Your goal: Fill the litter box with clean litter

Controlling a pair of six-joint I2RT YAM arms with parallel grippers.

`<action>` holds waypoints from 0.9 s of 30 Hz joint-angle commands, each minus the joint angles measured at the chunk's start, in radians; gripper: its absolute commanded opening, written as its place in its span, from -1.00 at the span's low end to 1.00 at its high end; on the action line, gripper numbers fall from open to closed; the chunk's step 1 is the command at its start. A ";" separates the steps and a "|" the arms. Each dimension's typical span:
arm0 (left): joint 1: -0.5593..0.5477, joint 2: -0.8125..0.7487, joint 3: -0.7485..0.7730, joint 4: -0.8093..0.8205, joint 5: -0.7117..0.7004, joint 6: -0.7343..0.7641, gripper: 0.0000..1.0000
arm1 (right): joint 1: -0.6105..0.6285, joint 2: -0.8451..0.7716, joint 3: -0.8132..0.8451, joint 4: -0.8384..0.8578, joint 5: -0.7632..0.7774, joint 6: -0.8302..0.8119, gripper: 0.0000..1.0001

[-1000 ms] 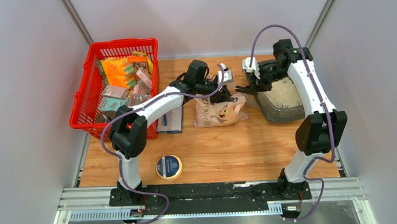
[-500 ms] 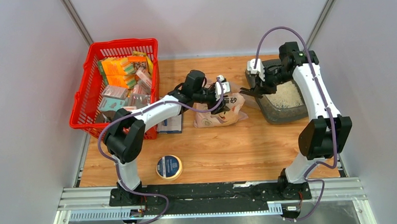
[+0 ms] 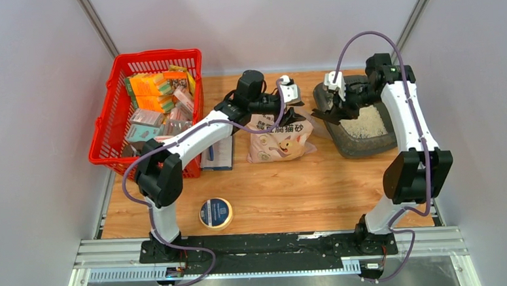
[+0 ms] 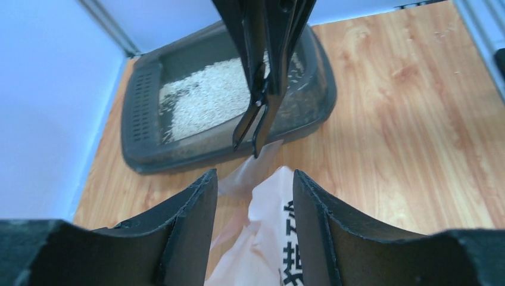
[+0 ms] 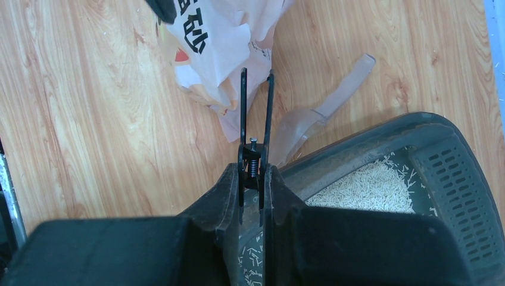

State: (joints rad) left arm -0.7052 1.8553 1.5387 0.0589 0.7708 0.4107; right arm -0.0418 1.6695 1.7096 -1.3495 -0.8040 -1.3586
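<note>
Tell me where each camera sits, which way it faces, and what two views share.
Top external: above and behind the bases, looking down on the table; the left arm and right arm show whole.
Left wrist: on the left arm, looking past the open left gripper, over the litter bag, toward the litter box.
Right wrist: on the right arm, looking down past the right gripper, shut on a black clip, at the table.
Shared: both wrist views show the bag, the box's clean litter and the clip.
</note>
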 commanded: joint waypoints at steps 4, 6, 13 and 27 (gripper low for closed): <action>-0.016 0.099 0.121 -0.234 0.124 0.022 0.15 | 0.002 -0.086 -0.036 -0.309 -0.012 -0.037 -1.00; -0.016 0.108 0.129 -0.264 0.119 0.042 0.18 | 0.002 -0.099 -0.050 -0.309 0.000 -0.048 -1.00; -0.016 0.124 0.141 -0.340 0.094 0.079 0.14 | 0.002 -0.090 -0.054 -0.307 -0.026 -0.039 -1.00; -0.014 0.117 0.101 -0.185 0.035 -0.167 -0.92 | 0.037 -0.106 -0.116 -0.316 0.057 -0.145 -1.00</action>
State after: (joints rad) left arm -0.7162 1.9827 1.6337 -0.1963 0.8009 0.3157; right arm -0.0185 1.6005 1.6157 -1.3499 -0.7712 -1.4422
